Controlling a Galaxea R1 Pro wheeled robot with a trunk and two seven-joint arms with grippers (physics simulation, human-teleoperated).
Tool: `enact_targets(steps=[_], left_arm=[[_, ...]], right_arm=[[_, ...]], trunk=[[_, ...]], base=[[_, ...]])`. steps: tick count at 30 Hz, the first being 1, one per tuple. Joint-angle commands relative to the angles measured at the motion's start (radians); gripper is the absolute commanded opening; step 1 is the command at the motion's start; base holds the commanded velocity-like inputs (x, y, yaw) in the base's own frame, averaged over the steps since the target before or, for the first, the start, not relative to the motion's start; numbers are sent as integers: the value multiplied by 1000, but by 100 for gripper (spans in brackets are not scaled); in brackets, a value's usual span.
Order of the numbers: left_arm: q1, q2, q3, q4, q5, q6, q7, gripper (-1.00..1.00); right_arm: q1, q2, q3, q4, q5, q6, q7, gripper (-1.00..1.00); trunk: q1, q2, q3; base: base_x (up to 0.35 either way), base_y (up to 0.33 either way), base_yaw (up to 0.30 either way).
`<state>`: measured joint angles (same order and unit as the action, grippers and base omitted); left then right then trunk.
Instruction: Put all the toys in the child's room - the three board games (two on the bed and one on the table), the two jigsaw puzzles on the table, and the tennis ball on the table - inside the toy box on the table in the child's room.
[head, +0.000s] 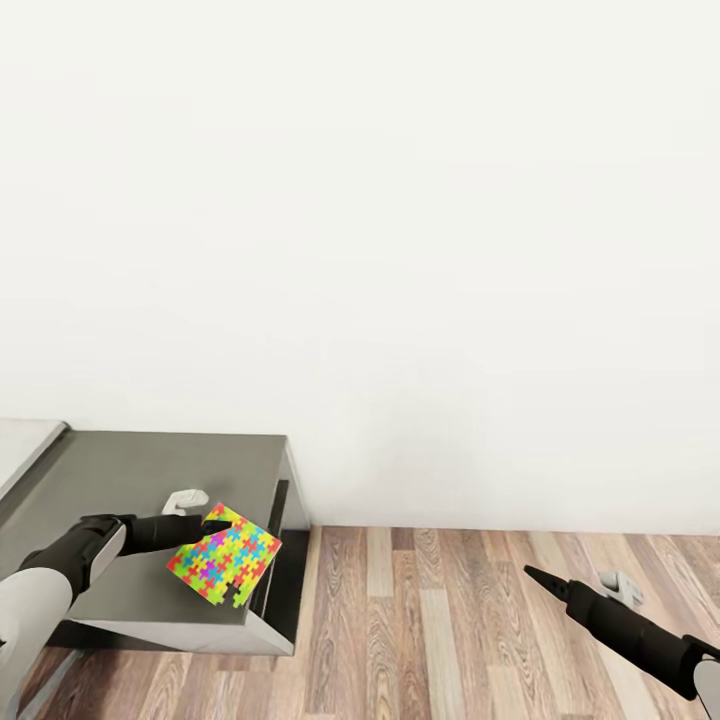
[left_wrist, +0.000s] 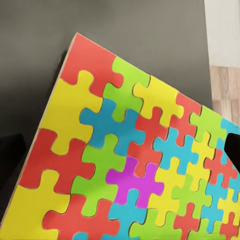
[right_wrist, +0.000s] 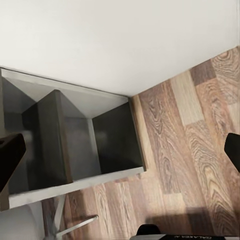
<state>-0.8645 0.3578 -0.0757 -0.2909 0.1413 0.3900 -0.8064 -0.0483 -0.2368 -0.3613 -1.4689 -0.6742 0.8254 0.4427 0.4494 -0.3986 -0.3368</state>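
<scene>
Left gripper (head: 205, 524) clamps the jigsaw puzzle (head: 224, 556) by its edge, tilted above the dark cabinet (head: 120, 470), likely for carrying. Right gripper (head: 535, 575) hangs empty beside the cabinet, fingers spread.

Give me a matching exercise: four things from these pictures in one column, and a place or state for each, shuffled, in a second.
Column one:
1. multicoloured mosaic jigsaw puzzle box
2. left end effector
3. right end effector
4. dark-grey-topped cabinet

Column two:
A. against the white wall, beside the wood-plank floor
B. above the floor, holding nothing
C. tilted over the cabinet top
D. gripping the puzzle box

Pairs: 1-C, 2-D, 3-B, 4-A
</scene>
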Motion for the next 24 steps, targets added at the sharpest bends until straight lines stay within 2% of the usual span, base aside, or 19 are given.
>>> enact_targets(steps=[1,24], left_arm=[[1,1,-19,7,-5,6,0,100],[1,4,-18,7,-4,7,0,100]], right_arm=[[-1,0,-2,3,1,6,4,100],[-1,-1,-4,19,2,6,4,100]], trunk=[[1,-1,-2],[1,-1,-2]], base=[[-27,-27,0],[-48,-77,0]])
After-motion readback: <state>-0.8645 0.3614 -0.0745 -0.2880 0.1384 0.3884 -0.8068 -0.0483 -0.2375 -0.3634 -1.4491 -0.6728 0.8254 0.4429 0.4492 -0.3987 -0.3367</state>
